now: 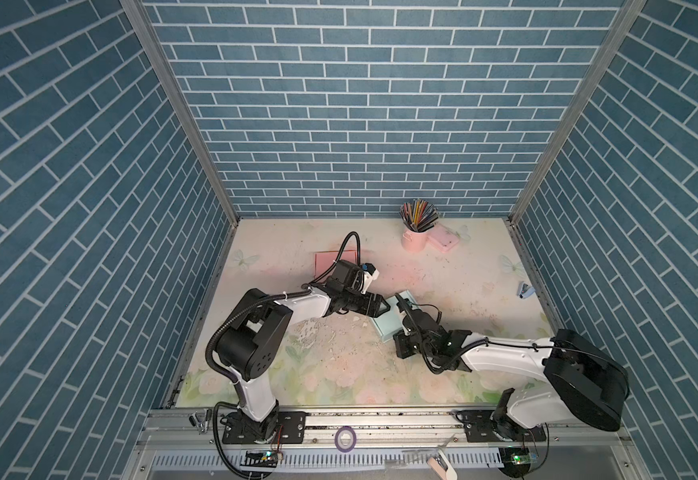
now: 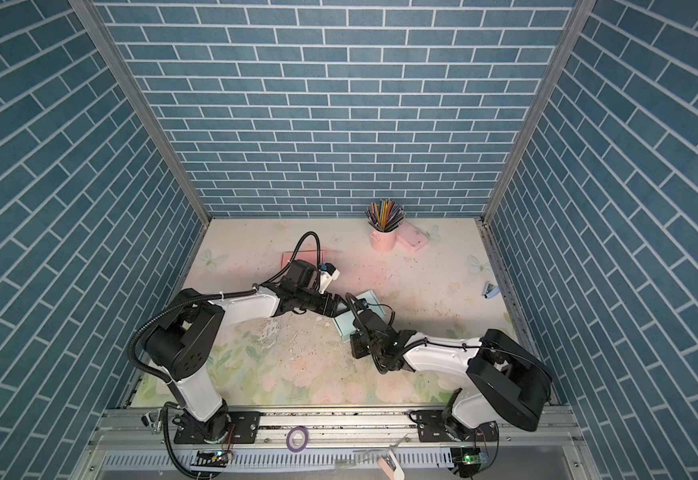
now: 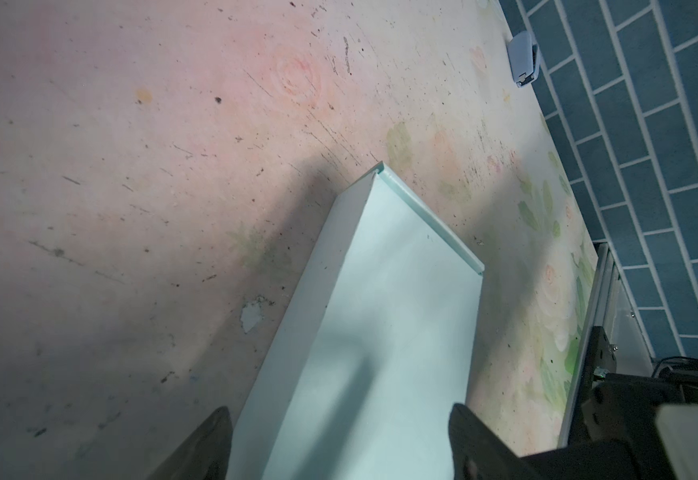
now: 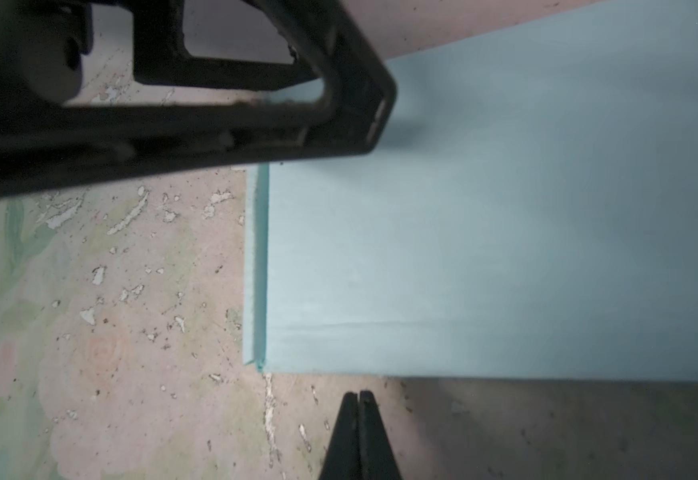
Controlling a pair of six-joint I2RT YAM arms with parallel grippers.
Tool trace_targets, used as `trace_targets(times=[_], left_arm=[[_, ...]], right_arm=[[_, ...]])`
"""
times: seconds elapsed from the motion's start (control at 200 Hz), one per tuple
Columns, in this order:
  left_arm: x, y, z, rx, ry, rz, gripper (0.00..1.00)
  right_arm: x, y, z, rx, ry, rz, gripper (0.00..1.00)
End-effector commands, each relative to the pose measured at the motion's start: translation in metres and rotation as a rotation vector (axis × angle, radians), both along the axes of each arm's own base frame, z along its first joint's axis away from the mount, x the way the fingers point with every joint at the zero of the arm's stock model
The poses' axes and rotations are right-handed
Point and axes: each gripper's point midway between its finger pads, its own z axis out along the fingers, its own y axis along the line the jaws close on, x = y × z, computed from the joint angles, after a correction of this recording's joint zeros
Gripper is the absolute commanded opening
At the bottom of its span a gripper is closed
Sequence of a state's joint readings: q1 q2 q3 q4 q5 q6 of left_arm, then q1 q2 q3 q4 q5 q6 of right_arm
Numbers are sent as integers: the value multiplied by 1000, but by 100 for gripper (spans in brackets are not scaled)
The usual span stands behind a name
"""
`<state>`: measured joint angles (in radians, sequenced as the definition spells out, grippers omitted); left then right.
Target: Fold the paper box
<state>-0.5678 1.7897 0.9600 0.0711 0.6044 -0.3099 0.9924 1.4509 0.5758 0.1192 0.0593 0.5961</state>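
**A:** The paper box (image 1: 385, 324) lies near the middle of the table (image 1: 339, 365), between the arms. The left gripper (image 3: 339, 415) is spread wide astride one end, and I can't confirm it's gripping anything.

**B:** The right gripper (image 4: 357, 399) is pinched closed and empty, just beside the box's edge. A sideways nudge could skid the light card.

**A:** Or crease it off its score.

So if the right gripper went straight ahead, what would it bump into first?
Probably the paper box: the shut right gripper points at its near edge, just short of it. It might slide over instead; height is unclear.
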Motion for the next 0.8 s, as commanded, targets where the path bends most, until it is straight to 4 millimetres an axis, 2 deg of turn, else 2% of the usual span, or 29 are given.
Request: trace_targets(times=[0.0, 0.33, 0.525, 0.665, 0.795], left_arm=[[-1, -3, -1, -45, 9, -5, 82], [-8, -10, -7, -69, 29, -13, 79], [-3, -11, -7, -65, 26, 0, 80], [14, 1, 2, -46, 6, 52, 84], [27, 13, 23, -21, -44, 85, 90]], right_arm=[[2, 19, 6, 60, 10, 1, 4], [11, 52, 5, 92, 17, 43, 4], [10, 64, 15, 143, 7, 72, 5], [2, 66, 27, 190, -20, 96, 9], [-4, 53, 39, 212, -51, 90, 16]])
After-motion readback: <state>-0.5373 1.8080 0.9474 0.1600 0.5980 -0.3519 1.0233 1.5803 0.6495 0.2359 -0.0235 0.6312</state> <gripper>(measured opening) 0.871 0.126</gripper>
